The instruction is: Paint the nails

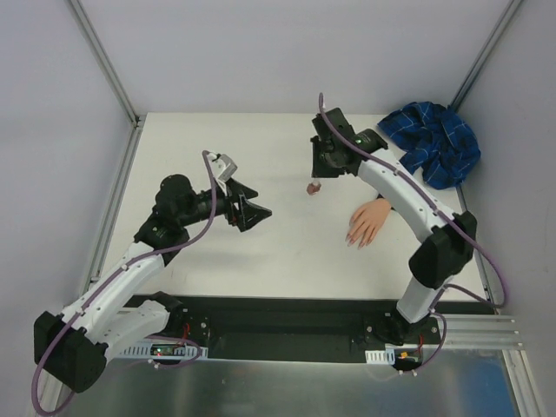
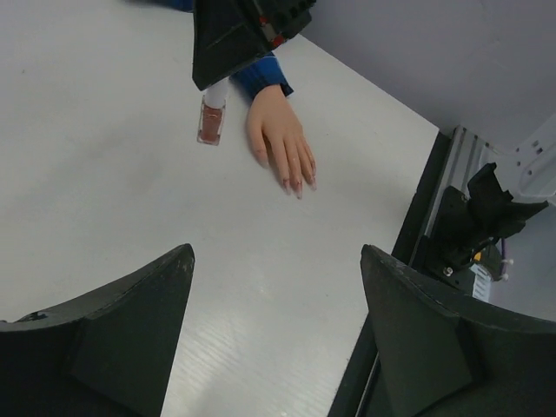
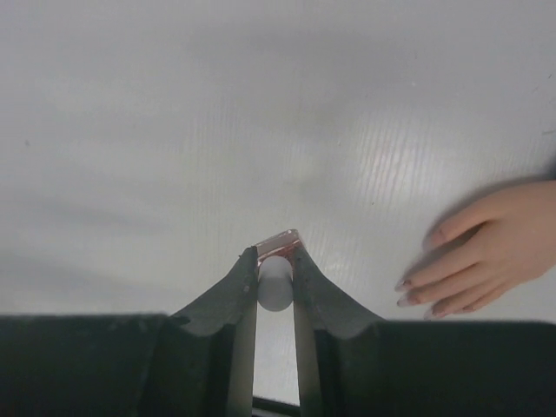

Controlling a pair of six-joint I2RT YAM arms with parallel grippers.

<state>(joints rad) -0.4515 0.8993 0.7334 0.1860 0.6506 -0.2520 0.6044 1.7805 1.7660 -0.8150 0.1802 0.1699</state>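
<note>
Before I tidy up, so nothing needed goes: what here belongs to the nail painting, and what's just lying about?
In the job: fake hand, its nails, its blue plaid cloth sleeve, polish bottle clamped in the right end effector.
Lying about: left end effector, open, empty.

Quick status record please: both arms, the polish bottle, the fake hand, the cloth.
fake hand: palm down on the table, fingers toward the near edge
bottle: pinkish, upright, left of the fake hand, not touching it
right arm: jaws shut on the bottle's white cap
left arm: jaws open, empty
cloth: blue plaid, bunched at the far right corner
</note>
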